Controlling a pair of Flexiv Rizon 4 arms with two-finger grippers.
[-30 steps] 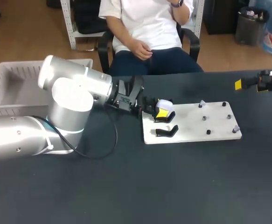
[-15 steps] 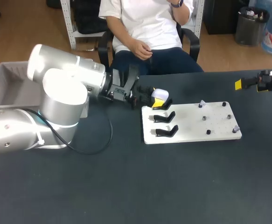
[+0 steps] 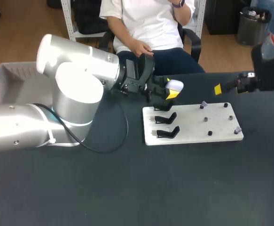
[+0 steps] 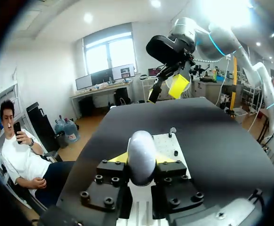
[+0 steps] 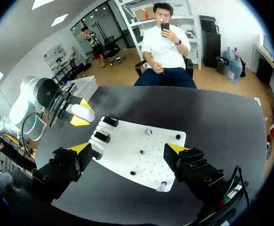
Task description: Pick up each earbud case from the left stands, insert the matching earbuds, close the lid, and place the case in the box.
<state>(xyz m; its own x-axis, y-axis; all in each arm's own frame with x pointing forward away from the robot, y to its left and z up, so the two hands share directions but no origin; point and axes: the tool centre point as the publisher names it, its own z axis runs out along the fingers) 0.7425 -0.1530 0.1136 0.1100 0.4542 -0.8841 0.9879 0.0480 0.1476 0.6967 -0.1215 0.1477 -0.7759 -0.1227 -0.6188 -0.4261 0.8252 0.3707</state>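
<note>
Holding the case (image 3: 175,85) clear of the table, the left gripper (image 3: 173,91) is clamping it from two sides. Its yellow tips are pressing the pale shell so that the rounded body is sticking out ahead of the fingers (a grip that is leaving one end free, I judge, for opening and loading). The case is hanging just past the far left corner of the board (image 3: 193,128), near the three black stands (image 3: 166,118), all of which are standing bare. The right gripper (image 5: 128,149) is hovering beyond the board's far right side with its jaws wide apart and nothing between them, probably so that it can be fetching an earbud (image 3: 203,103) from the pegs. Two small pale ones are sitting there, too small to tell more. The box (image 3: 0,81) is lying well off to the left, behind the left arm, so the drop-off is looking some way off.
</note>
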